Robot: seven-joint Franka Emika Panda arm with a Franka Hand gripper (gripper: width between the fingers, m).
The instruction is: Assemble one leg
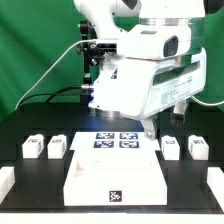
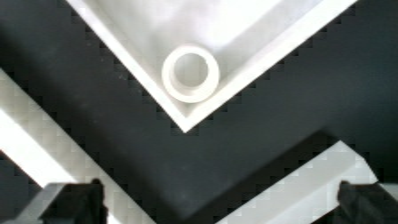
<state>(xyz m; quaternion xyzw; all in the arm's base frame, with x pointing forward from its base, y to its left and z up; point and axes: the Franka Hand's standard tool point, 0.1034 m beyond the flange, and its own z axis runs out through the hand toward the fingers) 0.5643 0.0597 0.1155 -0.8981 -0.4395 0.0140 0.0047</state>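
Note:
Four small white legs with tags stand on the black table in the exterior view, two at the left (image 1: 32, 148) (image 1: 57, 148) and two at the right (image 1: 171, 147) (image 1: 196, 147). The big white panel (image 1: 115, 182) lies at the front centre. My gripper (image 1: 148, 127) hangs well above the table, just off the panel's front right corner, apart from every leg. In the wrist view a corner of the panel (image 2: 134, 55) with a round raised socket (image 2: 191, 73) lies ahead of my gripper (image 2: 217, 205). The jaws stand wide apart and hold nothing. No leg shows in the wrist view.
The marker board (image 1: 115, 140) lies just behind the panel, under the arm. White blocks sit at the exterior view's left edge (image 1: 6, 184) and right edge (image 1: 216, 186). White bands (image 2: 54, 150) cross the wrist view beside the fingers.

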